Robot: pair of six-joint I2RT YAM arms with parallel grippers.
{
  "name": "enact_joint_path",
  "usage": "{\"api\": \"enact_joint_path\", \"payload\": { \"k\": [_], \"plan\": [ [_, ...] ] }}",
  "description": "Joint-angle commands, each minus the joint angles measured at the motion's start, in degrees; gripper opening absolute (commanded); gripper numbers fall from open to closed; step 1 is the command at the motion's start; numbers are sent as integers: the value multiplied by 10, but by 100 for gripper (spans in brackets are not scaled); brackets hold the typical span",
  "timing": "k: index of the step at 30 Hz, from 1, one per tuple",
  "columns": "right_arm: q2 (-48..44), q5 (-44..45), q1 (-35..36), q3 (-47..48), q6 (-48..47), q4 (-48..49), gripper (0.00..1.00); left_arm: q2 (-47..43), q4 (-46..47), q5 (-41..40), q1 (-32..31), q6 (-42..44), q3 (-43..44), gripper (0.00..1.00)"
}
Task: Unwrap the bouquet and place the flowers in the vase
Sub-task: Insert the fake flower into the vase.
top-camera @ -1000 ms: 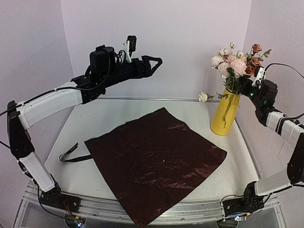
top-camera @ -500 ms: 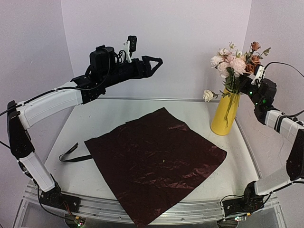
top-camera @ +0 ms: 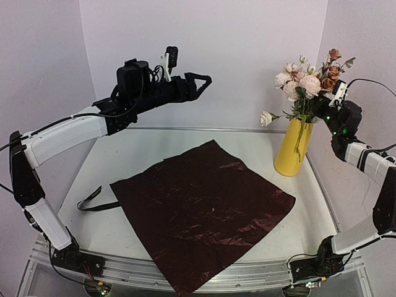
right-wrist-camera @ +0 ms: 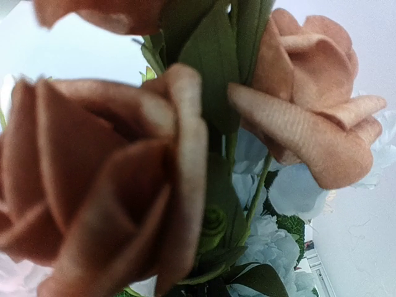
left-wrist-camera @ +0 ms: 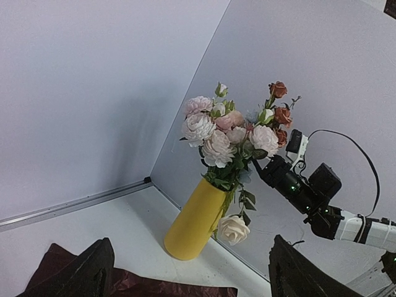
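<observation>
Although the wrap [top-camera: 204, 210] is off, the right gripper [left-wrist-camera: 261, 168] is closed on the flowers [top-camera: 306, 86], its tip buried among the green stems just above the vase [top-camera: 292, 148] mouth.

Flowers: a loose bunch of small roses in pale pink, cream-white and rust-orange, with thin leafy stems running down into the vase neck. One cream rose [top-camera: 266, 117] juts out sideways on a bent stem to the left of the vase, clear of the rest. In the right wrist view the rust petals show a woven, cloth-like grain; the leaves are flat and dull green.

Vase: mustard yellow, matte and plain, upright at the far right of the table [top-camera: 124, 161], tapering toward the top.

Wrap: a dark red, shiny, crinkled sheet spread flat over the middle of the white table, one corner hanging past the near edge. A black ribbon [top-camera: 93, 199] lies limp at its left corner.

Left gripper [top-camera: 204, 81]: jaws spread wide, nothing between them, held high over the rear of the table, well apart from the vase.
</observation>
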Motion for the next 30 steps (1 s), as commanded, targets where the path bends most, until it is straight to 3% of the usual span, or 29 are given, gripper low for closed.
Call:
{"api": "enact_joint_path", "payload": {
  "k": [1, 15, 16, 18, 19, 23, 27, 30],
  "plan": [
    [-19, -12, 3, 38, 4, 71, 0, -20, 17, 8, 4, 7, 3, 88],
    [-6, 0, 3, -14, 25, 76, 3, -23, 16, 5, 5, 5, -2, 88],
    [-10, 1, 3, -18, 29, 76, 10, -23, 16, 5, 5, 5, -3, 88],
    [-22, 4, 3, -20, 35, 68, 37, -23, 16, 3, 4, 5, -3, 88],
    [-29, 7, 3, -18, 38, 61, 45, -23, 16, 2, 5, 5, -3, 88],
    [-63, 0, 3, -5, 26, -1, 57, -23, 16, -1, 5, 6, -3, 88],
    [-109, -9, 3, -11, 25, -56, 81, -25, 16, -3, 5, 6, -7, 88],
    [-139, -8, 3, -12, 21, -113, 88, -27, 17, -6, 5, 5, -12, 88]
  ]
}}
